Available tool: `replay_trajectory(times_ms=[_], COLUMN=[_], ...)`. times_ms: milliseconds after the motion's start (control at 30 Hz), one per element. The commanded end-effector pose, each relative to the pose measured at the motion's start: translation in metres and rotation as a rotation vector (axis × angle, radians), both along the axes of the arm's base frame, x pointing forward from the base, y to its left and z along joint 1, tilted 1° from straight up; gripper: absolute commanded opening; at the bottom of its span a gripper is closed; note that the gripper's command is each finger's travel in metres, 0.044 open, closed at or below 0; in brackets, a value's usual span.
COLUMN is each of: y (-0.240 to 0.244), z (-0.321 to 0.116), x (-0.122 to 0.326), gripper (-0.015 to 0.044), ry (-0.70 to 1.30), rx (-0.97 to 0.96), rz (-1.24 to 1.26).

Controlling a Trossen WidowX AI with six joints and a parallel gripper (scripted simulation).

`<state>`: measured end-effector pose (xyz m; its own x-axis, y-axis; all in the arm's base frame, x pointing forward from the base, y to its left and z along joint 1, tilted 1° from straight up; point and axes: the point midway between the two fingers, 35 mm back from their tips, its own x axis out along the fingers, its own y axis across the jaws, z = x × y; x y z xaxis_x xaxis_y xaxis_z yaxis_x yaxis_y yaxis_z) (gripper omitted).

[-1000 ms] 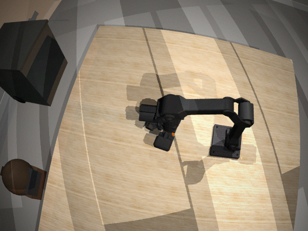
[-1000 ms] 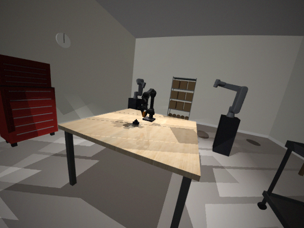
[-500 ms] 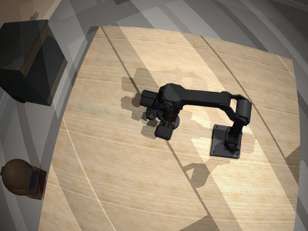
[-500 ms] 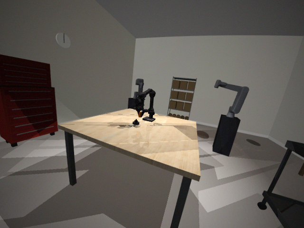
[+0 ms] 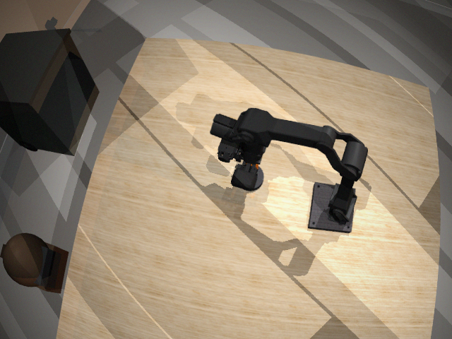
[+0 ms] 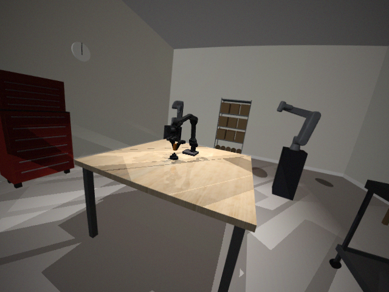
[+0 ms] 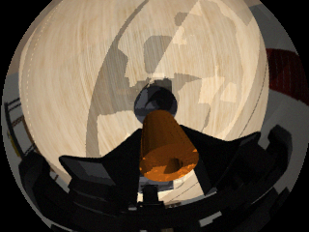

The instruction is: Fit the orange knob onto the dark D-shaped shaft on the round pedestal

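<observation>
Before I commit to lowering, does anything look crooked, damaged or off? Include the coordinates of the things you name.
Nothing stands out. The orange knob [image 6: 175,146] [image 7: 166,140] is held in the end effector [image 6: 175,145] [image 7: 160,130] above the round pedestal [image 5: 259,181] [image 6: 173,156] [image 7: 143,107], with no visible damage; its hole's alignment I can't tell.

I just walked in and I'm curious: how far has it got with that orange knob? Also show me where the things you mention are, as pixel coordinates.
Picked up: the gripper [image 5: 251,168] [image 6: 175,146] [image 7: 160,130] grips the orange knob [image 6: 175,146] [image 7: 166,140]. In hand: carrying it above the round pedestal [image 5: 260,179] [image 6: 173,157] [image 7: 143,105], a gap between. Left: align the flat sides, push it fully down, let go.
</observation>
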<state>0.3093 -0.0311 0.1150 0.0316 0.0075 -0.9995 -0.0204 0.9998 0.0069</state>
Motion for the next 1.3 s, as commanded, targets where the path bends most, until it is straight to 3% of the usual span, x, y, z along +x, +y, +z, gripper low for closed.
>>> replay_trajectory(times_ms=[0, 333, 1267], y=[-0.003, -0.003, -0.002], z=[-0.001, -0.025, -0.021], x=[0.001, 0.002, 0.003], gripper=[0.0, 0.0, 0.0], ry=[-0.007, -0.007, -0.007], rx=[0.003, 0.003, 0.003], rz=[0.009, 0.009, 0.005])
